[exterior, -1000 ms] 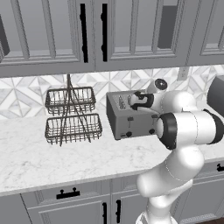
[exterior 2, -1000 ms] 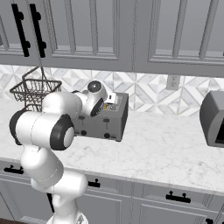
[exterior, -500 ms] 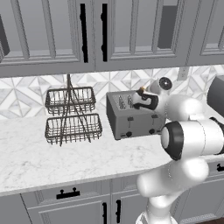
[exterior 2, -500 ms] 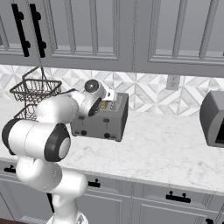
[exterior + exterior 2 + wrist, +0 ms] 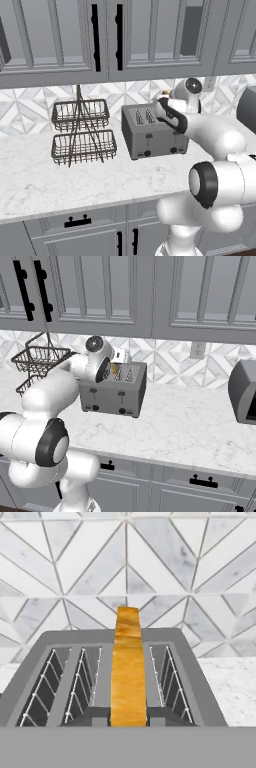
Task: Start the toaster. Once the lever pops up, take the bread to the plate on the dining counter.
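The grey toaster (image 5: 152, 132) (image 5: 115, 393) stands on the marble wall counter with its slots facing up. My gripper (image 5: 116, 369) hovers just over its top at the back, shut on the bread (image 5: 115, 370), a golden-yellow slice. In the hand view the bread (image 5: 129, 672) is seen edge-on, running up the middle above the toaster (image 5: 192, 677) between its wire-lined slots. From the left base view only a yellow speck of bread (image 5: 165, 92) peeks out behind the hand. The plate and the dining counter are out of view.
A two-tier wire basket rack (image 5: 82, 132) (image 5: 37, 363) stands left of the toaster. A dark grey appliance (image 5: 244, 391) sits at the counter's right end. Wall cabinets (image 5: 100, 40) hang low overhead, and a tiled backsplash (image 5: 128, 557) lies close behind the toaster.
The arm's elbow has swung to the right and lower. The hand has risen slightly above the toaster's back, still shut.
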Robot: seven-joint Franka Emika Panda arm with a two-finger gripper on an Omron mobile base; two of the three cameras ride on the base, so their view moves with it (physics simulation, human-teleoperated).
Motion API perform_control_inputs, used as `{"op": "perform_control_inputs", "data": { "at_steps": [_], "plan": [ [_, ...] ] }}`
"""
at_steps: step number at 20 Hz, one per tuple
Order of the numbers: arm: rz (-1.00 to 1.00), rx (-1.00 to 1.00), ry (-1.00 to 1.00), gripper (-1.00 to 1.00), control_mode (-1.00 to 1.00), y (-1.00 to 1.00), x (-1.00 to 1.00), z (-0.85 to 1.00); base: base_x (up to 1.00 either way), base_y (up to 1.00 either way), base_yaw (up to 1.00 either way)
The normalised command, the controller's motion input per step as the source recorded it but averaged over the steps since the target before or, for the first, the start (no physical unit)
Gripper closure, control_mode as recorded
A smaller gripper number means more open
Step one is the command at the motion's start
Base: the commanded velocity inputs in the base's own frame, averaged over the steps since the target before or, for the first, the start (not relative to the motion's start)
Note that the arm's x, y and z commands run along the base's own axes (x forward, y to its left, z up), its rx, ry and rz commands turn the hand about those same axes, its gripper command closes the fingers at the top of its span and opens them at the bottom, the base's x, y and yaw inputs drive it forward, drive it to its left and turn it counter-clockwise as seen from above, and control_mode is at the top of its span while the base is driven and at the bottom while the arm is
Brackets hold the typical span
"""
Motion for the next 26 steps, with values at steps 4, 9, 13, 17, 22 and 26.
{"op": "perform_control_inputs", "data": {
  "at_steps": [4,9,13,17,22,26],
  "plan": [
    [0.0,0.0,0.0,1.0,-1.0,0.0,-1.0,0.03,0.0,0.0,0.0],
    [0.0,0.0,0.0,1.0,-1.0,0.0,-0.99,0.01,0.0,0.0,0.0],
    [0.0,0.0,0.0,1.0,-1.0,0.06,-0.92,0.12,0.0,0.0,0.0],
    [0.0,0.0,0.15,1.0,-1.0,0.18,-1.0,0.28,0.0,0.0,0.0],
    [0.0,0.0,0.15,1.0,-1.0,0.32,-1.0,0.2,0.0,0.0,0.0],
    [0.0,0.0,0.0,1.0,-1.0,0.34,-0.92,0.21,0.0,0.0,0.0]
  ]
}}
